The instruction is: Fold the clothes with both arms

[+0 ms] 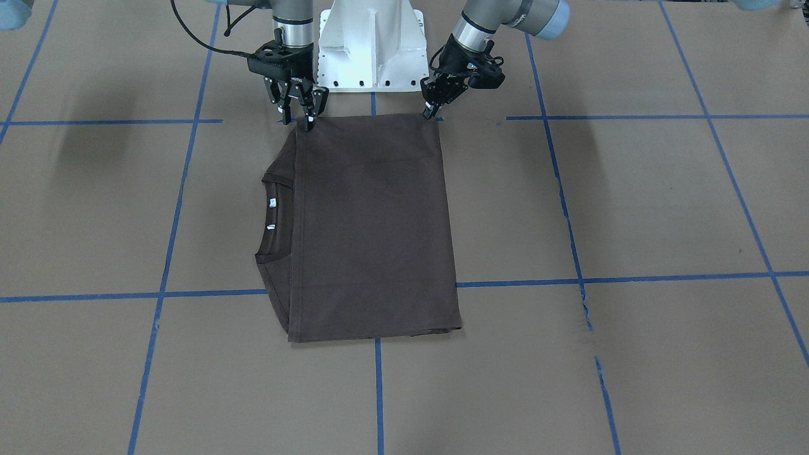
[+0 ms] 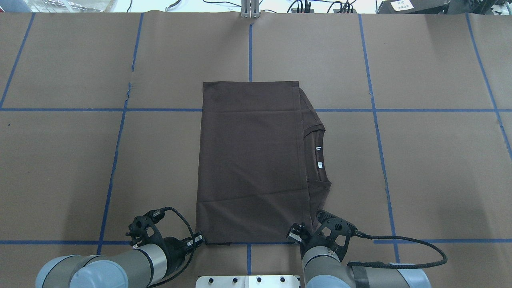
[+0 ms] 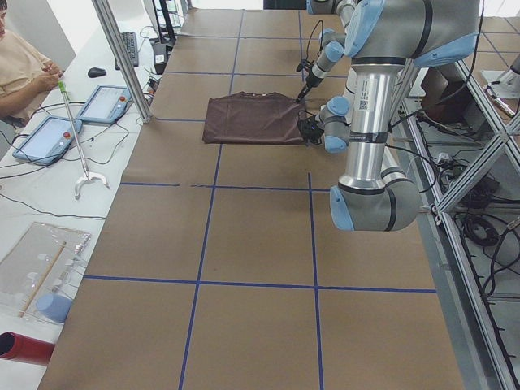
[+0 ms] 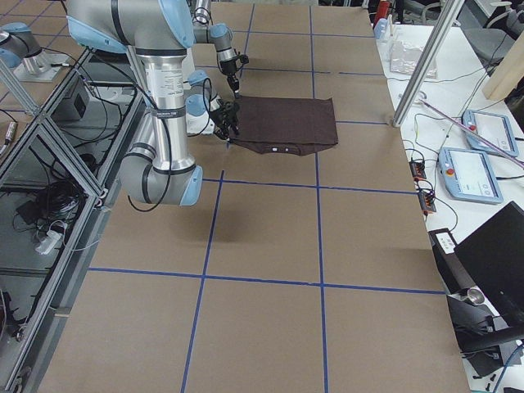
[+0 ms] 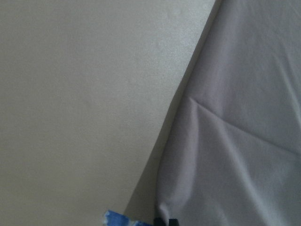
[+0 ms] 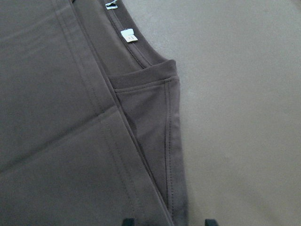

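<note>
**A:** Where's the garment from your end?

**B:** I have the dark brown T-shirt, a soft knit, lying flat on the brown paper-covered table. It's folded into a long rectangle in the middle. Its ribbed round collar and a wedge of shoulder poke out on the robot's right side. Both arms are down at the edge nearest the robot's base, one at each corner.

**A:** And the jaws?

**B:** The black two-finger right gripper is partly open. In its wrist camera the two tips stand well apart with the layered corner between them, and they have hold of nothing. The black two-finger left gripper looks pinched together on its corner. That wrist view shows only the very tips, so I'm going by the creases that run in towards them.

**A:** How do you expect it to behave?

**B:** I'd expect it to be light and limp, with no stiffness at all. It should drape and sag between the two holds, and the stacked layers could slide over each other or peel apart. It isn't fragile, and I doubt the paper offers much grip under it.

**A:** So where would you grab?

**B:** I'd take the two near corners. The bite has to go deep enough to catch every layer, not just the top ply. On the right I'd want the fingers on the main panel's corner, not on the loose shoulder flap beside it. After that I'd keep both holds level, so the fold line comes out straight.
</note>
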`<control>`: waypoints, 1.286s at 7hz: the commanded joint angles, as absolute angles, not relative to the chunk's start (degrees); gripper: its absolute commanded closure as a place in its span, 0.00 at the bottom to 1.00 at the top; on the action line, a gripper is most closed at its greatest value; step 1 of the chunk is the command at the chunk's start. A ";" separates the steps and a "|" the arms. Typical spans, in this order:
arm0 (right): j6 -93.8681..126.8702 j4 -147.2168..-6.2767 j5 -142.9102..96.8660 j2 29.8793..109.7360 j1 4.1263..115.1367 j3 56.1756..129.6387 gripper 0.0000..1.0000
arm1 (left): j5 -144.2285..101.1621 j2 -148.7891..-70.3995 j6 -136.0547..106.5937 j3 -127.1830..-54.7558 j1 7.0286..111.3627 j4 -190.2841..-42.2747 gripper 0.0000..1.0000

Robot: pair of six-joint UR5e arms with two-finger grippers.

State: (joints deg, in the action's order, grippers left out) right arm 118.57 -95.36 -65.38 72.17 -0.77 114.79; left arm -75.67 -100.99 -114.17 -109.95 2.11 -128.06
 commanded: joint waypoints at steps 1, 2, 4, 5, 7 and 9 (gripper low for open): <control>118.56 -95.27 -65.13 72.07 -0.88 114.26 0.43 | -75.67 -100.99 -114.08 -109.95 2.11 -128.06 1.00; 118.56 -95.27 -65.13 72.07 -0.88 114.17 0.45 | -75.67 -100.99 -114.17 -109.95 2.20 -128.06 1.00; 118.56 -95.19 -65.04 72.07 -0.88 114.17 0.46 | -75.67 -100.99 -114.08 -109.95 2.11 -128.06 1.00; 118.65 -95.19 -65.04 72.07 -0.88 114.17 0.49 | -75.76 -100.99 -114.08 -109.95 2.20 -128.06 1.00; 118.74 -95.19 -65.04 72.07 -1.05 114.17 0.50 | -75.67 -100.99 -114.08 -110.04 2.20 -128.06 1.00; 118.74 -95.10 -64.95 72.07 -1.23 113.56 0.49 | -75.67 -100.99 -114.08 -110.04 2.20 -128.06 1.00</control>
